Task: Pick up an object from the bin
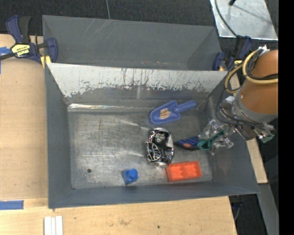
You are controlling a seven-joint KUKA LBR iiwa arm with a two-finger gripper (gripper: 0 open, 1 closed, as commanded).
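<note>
The arm's orange cover sits over the bin's right rim, and below it the metal tool hangs low at the right end of the bin floor, close to the right wall. Whether the tool is apart or together cannot be told; its tip is a tangle of shiny metal. Just left of the tool lies a small dark blue piece, flat on the floor, with a green bit between it and the tool. I cannot tell whether that green bit belongs to the piece or to the robot, nor whether the tool touches the piece. Left of the piece, near the middle of the floor, is a crumpled black-and-white wad. An orange brick lies just below the piece, by the front wall and close beside the wad. A blue scoop lies toward the back, its handle pointing right, well apart from the tool. A small blue lump rests alone by the front wall, left of the brick.
</note>
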